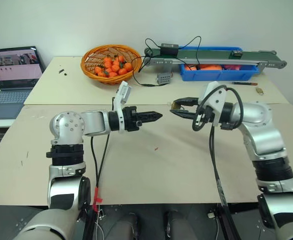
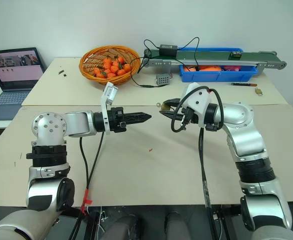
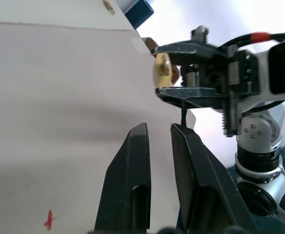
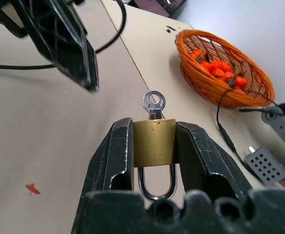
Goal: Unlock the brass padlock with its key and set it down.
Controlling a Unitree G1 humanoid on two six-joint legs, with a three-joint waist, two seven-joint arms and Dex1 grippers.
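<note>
Two robot arms reach out level over a pale beige tabletop (image 1: 151, 165), their tips pointing at each other with a small gap between them.

The left gripper (image 1: 156, 116) points toward the robot's right. Its two black jaws stand nearly together with only a narrow slit between them, and nothing sits in that slit.

The right gripper (image 1: 178, 109) points back toward the left one. Its jaws are clenched on the brass padlock (image 4: 154, 143), a small golden block pinched by its two flat sides and held in the air above the tabletop. In the right wrist view the silver shackle (image 4: 156, 184) loops back toward the gripper's base and looks closed. The key (image 4: 154, 104) stands in the padlock's outer end, its round silver head poking out past the jaw tips toward the left gripper. The left jaws are near the key but apart from it.

A small red mark (image 1: 156, 148) lies on the tabletop below and between the arms.

Farther back, a second tabletop (image 1: 71, 85) carries an orange wicker basket (image 1: 91, 57) of small orange fruits, a small grey perforated box (image 1: 164, 78) with black cables, a blue tray (image 1: 191, 76) under a long green conveyor (image 1: 211, 55), and, at the far right, a pen (image 1: 244, 83) with a small brownish-gold object (image 1: 259, 91) beside it. An open laptop (image 1: 13, 70) stands at the far left.
</note>
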